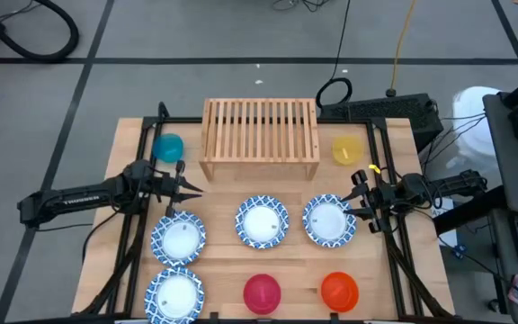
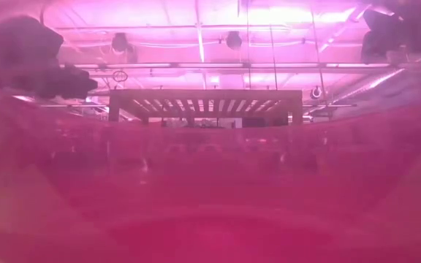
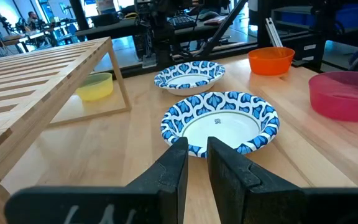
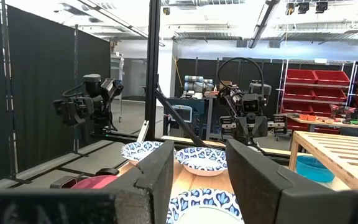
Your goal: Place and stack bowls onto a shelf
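The light wood slatted shelf [image 1: 259, 135] stands on its side legs at the table's far middle. Four blue-patterned dishes rest on the table: two at the left [image 1: 178, 238] [image 1: 174, 293], one in the middle [image 1: 262, 221], one at the right [image 1: 329, 220]. The teal bowl [image 1: 167, 147] sits left of the shelf and the yellow bowl [image 1: 347, 149] right of it. The red bowl [image 1: 262, 292] and orange bowl [image 1: 339, 290] sit at the near edge. My left gripper [image 1: 192, 186] hovers above the table left of the middle dish [image 3: 219, 121], its fingers a narrow gap apart. My right gripper [image 1: 353, 198] hangs partly open by the right dish's [image 4: 194, 208] right rim.
The red bowl stands right in front of the low camera and tints that whole view pink; the shelf [image 2: 207, 102], dark arm shapes and the ceiling with its lights show through. Dark frame rails run along the table's left and right sides [image 1: 394, 243]. Bare wood lies between the shelf and the dishes.
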Robot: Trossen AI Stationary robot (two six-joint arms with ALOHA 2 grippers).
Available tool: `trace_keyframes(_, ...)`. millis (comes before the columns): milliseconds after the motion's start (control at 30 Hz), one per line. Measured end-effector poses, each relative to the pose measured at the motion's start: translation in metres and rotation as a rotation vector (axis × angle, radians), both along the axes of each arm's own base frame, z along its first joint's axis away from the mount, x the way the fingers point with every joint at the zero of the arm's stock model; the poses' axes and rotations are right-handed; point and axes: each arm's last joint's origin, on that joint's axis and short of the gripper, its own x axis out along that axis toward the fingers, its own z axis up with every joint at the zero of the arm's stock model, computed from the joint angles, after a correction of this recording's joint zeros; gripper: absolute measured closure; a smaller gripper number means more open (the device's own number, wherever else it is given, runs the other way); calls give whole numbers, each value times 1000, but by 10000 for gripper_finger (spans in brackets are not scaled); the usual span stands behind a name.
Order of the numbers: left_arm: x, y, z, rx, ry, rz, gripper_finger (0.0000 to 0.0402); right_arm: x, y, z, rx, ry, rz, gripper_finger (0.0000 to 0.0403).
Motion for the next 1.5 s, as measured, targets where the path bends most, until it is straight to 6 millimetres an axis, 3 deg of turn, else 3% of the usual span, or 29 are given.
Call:
trace_keyframes(433,0,0,0,0,0,0,334,0,0,0,-10,-3,-7,261)
trace_keyframes(633,0,0,0,0,0,0,334,0,0,0,-207,-58,-51,261)
trace_keyframes(833,0,0,0,0,0,0,334,0,0,0,-246,-69,-58,261)
trace_keyframes(1167,0,0,0,0,0,0,334,-2,-1,7,-213,-133,-79,261)
trace_keyframes(1333,0,0,0,0,-1,0,334,0,-5,2,-50,14,-190,261)
trace_keyframes(1500,0,0,0,0,-1,0,334,-10,-8,40,-114,128,-197,261)
